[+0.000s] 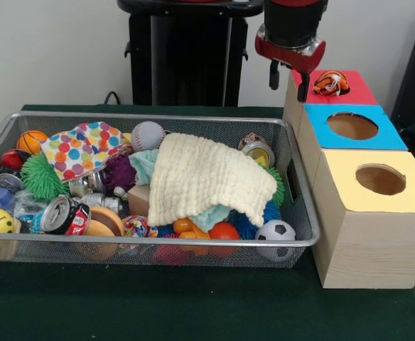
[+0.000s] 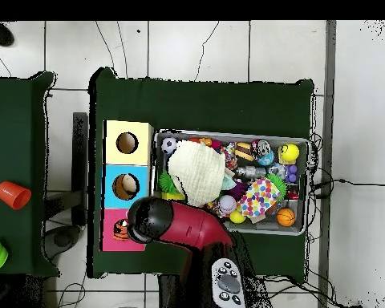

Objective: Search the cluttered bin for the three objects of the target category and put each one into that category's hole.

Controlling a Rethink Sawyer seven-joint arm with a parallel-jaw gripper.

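Hand [image 1: 288, 79] empty, fingers spread apart, hovering just beside red box [image 1: 349, 92]. Orange striped toy [image 1: 330, 83] sits in red box's hole. Wire bin [image 1: 301, 213] on tabletop [image 1: 158, 305] full of clutter, cream cloth [image 1: 207, 177] on top

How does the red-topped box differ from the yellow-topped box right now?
The red-topped box has an orange striped toy sitting in its hole; the yellow-topped box shows an open, unblocked hole. The gripper hangs beside the red-topped box, which is farthest from the front camera; the yellow-topped box is nearest. Both are pale wooden boxes with one round hole on top.
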